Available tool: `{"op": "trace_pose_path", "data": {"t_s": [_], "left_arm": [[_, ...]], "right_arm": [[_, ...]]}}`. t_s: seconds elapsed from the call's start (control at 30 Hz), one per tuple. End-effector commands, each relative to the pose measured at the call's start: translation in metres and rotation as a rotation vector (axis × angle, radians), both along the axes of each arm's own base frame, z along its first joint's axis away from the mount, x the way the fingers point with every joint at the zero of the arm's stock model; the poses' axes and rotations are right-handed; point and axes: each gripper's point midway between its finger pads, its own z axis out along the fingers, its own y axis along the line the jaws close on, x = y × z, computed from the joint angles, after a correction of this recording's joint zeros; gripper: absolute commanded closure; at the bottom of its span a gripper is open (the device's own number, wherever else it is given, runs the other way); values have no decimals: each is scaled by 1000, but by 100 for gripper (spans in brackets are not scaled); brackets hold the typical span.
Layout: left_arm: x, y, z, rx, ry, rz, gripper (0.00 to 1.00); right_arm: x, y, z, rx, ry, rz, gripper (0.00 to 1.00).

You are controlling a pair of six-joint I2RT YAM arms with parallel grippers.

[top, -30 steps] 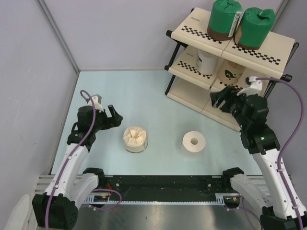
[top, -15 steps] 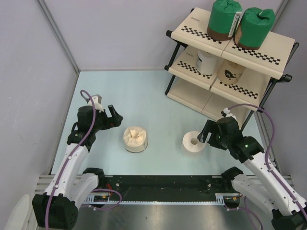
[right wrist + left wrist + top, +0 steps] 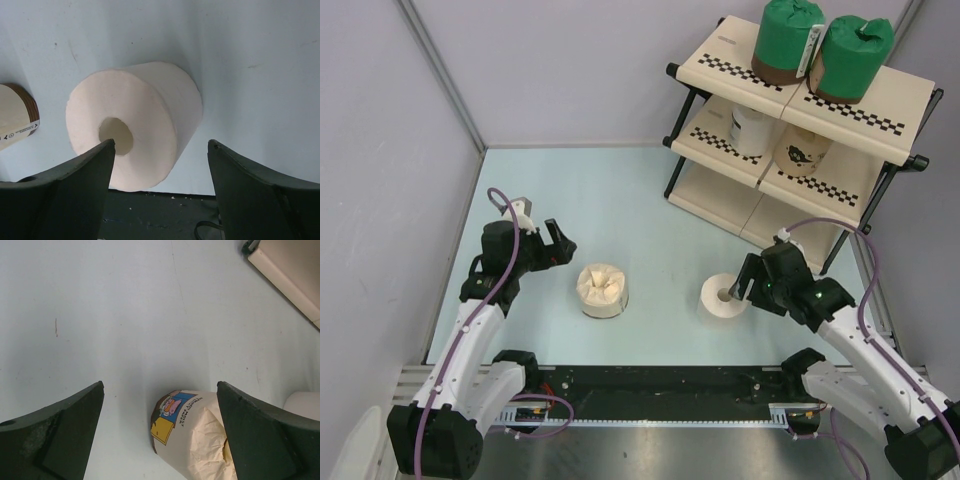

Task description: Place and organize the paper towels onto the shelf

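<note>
R fingers [image 3: 55, 190] nudged nearer bare roll [image 3: 135, 125], tan roll [image 3: 15, 117] apart

A green-wrapped cylindrical paper roll [image 3: 790, 35] and a second green-wrapped roll [image 3: 855, 55] are stood upright, side by side, on the top tier of the three-tier beige-panelled rack with checkered strips and black tube frame [image 3: 717, 52]. A white-wrapped roll [image 3: 752, 128] and a cream printed roll [image 3: 803, 150] are seen on the middle tier. A tan-wrapped roll [image 3: 603, 290] and a bare white roll with a centre hole [image 3: 725, 297] are stood apart on the pale table [image 3: 620, 200].
</note>
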Motion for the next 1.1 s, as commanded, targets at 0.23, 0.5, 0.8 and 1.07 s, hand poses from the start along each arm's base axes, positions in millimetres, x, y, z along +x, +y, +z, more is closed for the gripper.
{"op": "trace_pose_path", "data": {"t_s": [0.23,0.5,0.8,1.07], "left_arm": [[4,-1,9,-17,-34,0,0],[4,0,9,-16,-31,2,0],[4,0,9,-16,-32,2,0],[4,0,9,-14,-34,2,0]], "right_arm": [[4,8,-7,-4,-10,-2,26],[6,12,-16,-30,-7,-2,28],[11,17,-27,-45,8,-20,39],[13,31,-24,10,-2,24,68]]}}
